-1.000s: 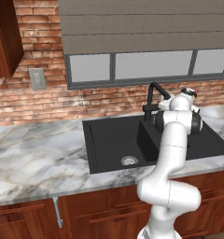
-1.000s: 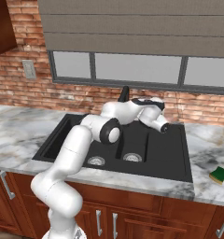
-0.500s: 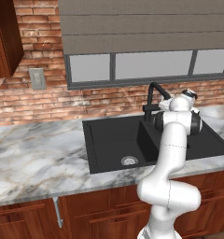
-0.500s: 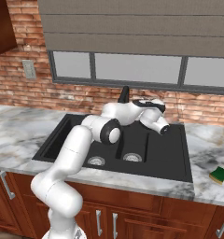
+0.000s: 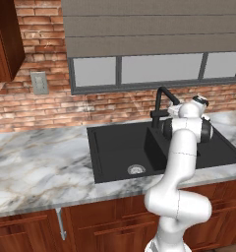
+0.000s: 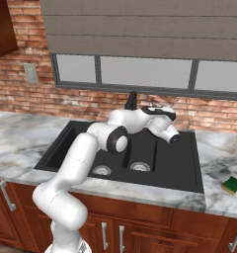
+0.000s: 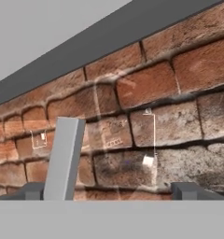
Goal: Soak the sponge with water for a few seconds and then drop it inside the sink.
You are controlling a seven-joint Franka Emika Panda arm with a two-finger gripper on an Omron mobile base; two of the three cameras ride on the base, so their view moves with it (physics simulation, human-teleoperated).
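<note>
Gripper [image 7: 109, 189] spread and empty near the brick wall [image 7: 179, 84]; sponge [image 6: 232, 185] on counter [image 6: 219, 200]; no legible writing.

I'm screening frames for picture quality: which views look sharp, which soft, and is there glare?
Right base view: evenly lit, no glare, sponge crisp on the counter. Left base view: sink flat matte black. Hand view: brick wall close, soft, with faint pale outline artefacts.

sink [image 5: 115, 147]: black, set in marble counter [image 5: 36, 167] | faucet [image 5: 162, 101]: behind arm | gripper: seemingly hidden
</note>
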